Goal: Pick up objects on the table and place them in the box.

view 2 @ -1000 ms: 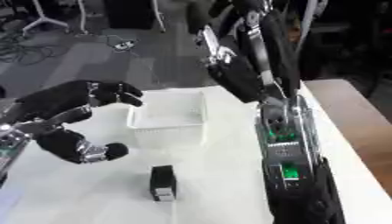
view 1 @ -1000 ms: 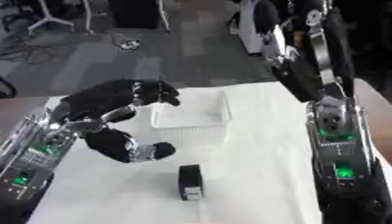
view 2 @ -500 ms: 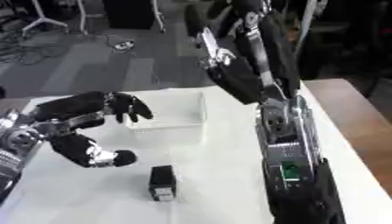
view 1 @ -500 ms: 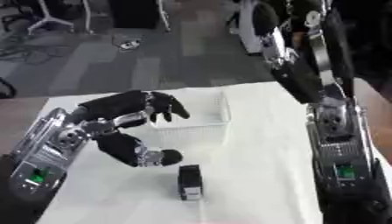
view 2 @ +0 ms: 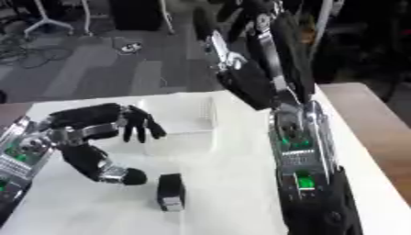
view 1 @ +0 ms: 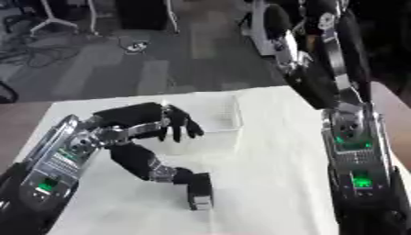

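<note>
A small black block (view 1: 199, 192) with a pale lower end stands on the white table (view 1: 265, 183), in front of the white plastic box (view 1: 227, 117). My left hand (view 1: 132, 153) is open just left of the block. Its fingers (view 1: 180, 127) hang down in front of the box's near left corner. The thumb tip (view 1: 178, 176) is at the block's upper left side, and I cannot tell whether it touches. My right arm (view 2: 295, 151) runs down the right side. The right hand (view 2: 317, 218) is raised at the top edge. The box looks empty.
The table's far edge (view 1: 160, 97) lies just behind the box, with grey floor, cables and stands beyond it. A brown surface (view 2: 377, 119) borders the table on the right. Bare white cloth lies between the block and my right arm.
My left hand has swung down and to the right, from beside the box to the block, with the thumb tip now at it. The right arm has stayed put.
</note>
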`<action>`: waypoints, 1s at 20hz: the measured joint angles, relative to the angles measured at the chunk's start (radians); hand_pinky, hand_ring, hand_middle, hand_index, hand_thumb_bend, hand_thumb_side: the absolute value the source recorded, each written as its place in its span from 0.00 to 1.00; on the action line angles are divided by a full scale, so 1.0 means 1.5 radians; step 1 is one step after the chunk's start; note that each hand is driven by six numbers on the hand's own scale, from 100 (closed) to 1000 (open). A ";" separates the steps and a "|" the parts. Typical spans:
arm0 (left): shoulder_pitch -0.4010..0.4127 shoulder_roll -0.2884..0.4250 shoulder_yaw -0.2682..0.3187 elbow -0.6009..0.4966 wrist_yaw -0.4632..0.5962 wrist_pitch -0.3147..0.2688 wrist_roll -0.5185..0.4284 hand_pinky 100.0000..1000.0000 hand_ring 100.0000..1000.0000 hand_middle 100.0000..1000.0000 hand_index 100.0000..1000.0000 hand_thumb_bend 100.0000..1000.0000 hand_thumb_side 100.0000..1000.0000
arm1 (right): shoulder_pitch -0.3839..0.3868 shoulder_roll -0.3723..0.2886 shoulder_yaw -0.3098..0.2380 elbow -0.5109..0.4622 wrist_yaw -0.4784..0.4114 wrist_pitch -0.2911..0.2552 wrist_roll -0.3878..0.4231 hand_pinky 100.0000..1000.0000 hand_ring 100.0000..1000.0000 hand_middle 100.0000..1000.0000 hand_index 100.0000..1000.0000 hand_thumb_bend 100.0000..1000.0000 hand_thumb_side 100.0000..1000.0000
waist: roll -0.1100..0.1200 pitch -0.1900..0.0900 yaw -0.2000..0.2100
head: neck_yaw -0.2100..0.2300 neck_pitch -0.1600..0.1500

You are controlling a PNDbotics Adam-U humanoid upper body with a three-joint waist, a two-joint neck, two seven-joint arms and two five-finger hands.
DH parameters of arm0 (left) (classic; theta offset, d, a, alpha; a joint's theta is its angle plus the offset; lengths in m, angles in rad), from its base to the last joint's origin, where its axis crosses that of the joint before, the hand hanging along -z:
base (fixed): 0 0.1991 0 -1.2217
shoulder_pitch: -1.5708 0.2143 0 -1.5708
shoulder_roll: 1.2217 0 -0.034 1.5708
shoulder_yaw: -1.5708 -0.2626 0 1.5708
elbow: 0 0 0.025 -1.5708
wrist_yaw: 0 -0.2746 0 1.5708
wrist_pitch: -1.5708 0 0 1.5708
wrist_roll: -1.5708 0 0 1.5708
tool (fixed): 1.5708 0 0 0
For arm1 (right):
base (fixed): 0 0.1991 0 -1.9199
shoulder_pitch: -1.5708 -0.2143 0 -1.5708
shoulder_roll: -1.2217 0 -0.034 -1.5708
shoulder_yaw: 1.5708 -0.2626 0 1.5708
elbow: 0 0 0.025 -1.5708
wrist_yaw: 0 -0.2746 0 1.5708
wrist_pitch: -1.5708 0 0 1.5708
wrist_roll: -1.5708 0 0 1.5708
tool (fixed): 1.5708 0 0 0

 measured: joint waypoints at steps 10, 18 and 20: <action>0.003 -0.006 -0.004 0.006 -0.055 -0.004 -0.038 0.38 0.54 0.64 0.76 0.45 1.00 | 0.000 0.000 0.000 0.000 -0.002 -0.001 0.003 0.04 0.35 0.48 0.71 0.26 1.00 | 0.000 0.000 -0.001 | 0.000 0.000; 0.005 -0.016 -0.007 0.008 -0.125 -0.015 -0.040 0.32 0.50 0.60 0.71 0.45 1.00 | 0.000 0.000 0.001 0.000 -0.003 0.000 0.005 0.03 0.35 0.47 0.71 0.26 1.00 | 0.000 0.001 -0.002 | 0.000 0.001; 0.007 -0.017 -0.008 0.008 -0.140 -0.018 -0.039 0.33 0.51 0.60 0.71 0.48 1.00 | 0.000 0.000 0.001 0.000 -0.003 0.000 0.006 0.03 0.35 0.47 0.71 0.26 1.00 | 0.000 0.001 -0.002 | 0.000 0.001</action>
